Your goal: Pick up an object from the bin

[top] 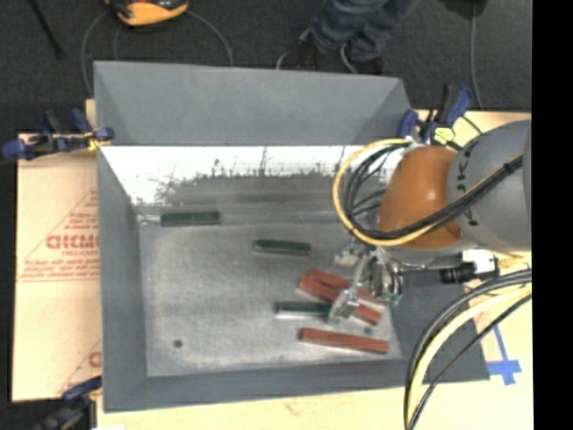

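The jaws sit low at the right end of the bin (206, 316), right over the short red-brown bar (365, 313). Whether they're open or clamped on it, can't tell, the wrist hardware hides that. Nothing looks lifted off the floor, so the pick is probably not done yet: a firm grip and the lift are likely still left.

Count: three red-brown, so the short one, the angled red-brown bar (320, 285) just left of it, and the long red-brown bar (345, 340) nearest. Three green too: the near green bar (300, 309) by the cluster, the middle green bar (282, 247), and the far green bar (190, 218) way left.
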{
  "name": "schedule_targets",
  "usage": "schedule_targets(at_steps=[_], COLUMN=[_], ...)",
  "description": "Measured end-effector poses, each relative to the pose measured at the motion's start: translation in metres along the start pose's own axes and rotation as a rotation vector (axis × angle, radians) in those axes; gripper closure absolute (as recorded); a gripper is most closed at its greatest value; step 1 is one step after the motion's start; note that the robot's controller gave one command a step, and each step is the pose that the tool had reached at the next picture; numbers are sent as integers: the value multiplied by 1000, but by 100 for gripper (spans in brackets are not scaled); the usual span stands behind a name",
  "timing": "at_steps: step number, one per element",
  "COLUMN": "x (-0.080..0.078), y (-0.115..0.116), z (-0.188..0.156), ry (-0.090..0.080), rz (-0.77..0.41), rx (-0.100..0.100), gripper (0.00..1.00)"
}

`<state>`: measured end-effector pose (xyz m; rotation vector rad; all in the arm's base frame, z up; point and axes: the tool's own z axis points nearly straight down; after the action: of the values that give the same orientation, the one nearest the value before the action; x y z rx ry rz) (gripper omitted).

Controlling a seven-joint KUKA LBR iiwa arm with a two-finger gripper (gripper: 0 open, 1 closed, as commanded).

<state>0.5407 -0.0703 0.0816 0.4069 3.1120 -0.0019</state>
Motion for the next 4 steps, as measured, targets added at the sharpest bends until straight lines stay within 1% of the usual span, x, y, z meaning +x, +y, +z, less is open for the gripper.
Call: schedule_targets(at_steps=[1,2,4], x=[-3,6,7], y=[-5,1,1], z=[3,1,0], ry=[-7,-7,-4], rz=[-171,256,255], rx=[-2,-3,-2], gripper=[0,100,100])
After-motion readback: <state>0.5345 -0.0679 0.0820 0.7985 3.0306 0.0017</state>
